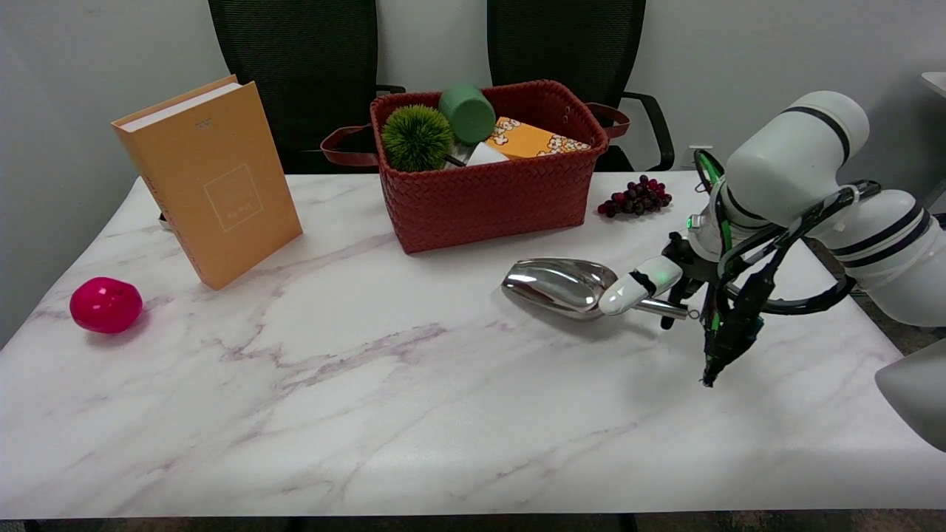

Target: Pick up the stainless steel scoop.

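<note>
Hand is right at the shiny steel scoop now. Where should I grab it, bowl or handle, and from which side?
Take the thin handle, I'd say. The shiny stainless steel scoop lies on the white marble table with its wide, smooth bowl toward the red woven basket and its handle pointing right, straight at the right hand. Come from the right, closing around the handle; the bowl looks too broad and slippery.

Scoops: one stainless steel scoop (559, 285)
Baskets: one woven red basket (491, 193)
Books: one orange book (211, 177)
Grape bunches: one bunch of grapes (635, 196)
Pink balls: one pink ball (106, 304)
Green cups: one green cup (467, 112)
Chairs: two black chairs (295, 66)
</note>
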`<action>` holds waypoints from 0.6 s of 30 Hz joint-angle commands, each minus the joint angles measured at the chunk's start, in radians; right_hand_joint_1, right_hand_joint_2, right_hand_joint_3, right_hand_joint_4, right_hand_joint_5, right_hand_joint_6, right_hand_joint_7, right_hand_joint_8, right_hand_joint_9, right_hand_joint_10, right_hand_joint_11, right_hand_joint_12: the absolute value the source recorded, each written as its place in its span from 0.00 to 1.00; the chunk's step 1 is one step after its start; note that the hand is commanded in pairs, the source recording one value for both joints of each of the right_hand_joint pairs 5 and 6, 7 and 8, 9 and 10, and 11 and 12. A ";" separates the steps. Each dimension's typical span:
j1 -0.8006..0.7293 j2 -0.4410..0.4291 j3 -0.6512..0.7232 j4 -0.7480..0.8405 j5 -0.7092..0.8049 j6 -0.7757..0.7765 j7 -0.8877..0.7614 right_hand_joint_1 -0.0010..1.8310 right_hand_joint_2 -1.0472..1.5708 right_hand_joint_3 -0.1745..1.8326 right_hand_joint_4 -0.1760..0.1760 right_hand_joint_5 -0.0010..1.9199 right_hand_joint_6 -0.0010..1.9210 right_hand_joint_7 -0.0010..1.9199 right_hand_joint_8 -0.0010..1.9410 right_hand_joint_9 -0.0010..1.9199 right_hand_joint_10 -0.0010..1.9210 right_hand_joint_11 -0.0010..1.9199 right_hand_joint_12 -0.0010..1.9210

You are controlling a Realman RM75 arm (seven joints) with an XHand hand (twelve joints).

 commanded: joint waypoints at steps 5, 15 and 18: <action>0.002 -0.001 -0.006 -0.016 0.000 0.027 -0.001 0.53 0.25 0.21 0.50 0.01 0.01 0.40 0.40 0.06 0.06 0.80 0.80; 0.004 -0.003 -0.008 -0.019 0.000 0.061 -0.001 0.54 0.25 0.24 0.50 0.01 0.01 0.02 0.02 0.00 0.00 0.43 0.43; 0.004 -0.003 -0.008 -0.020 0.000 0.061 -0.001 0.54 0.24 0.25 0.50 0.00 0.00 0.00 0.00 0.00 0.00 0.28 0.28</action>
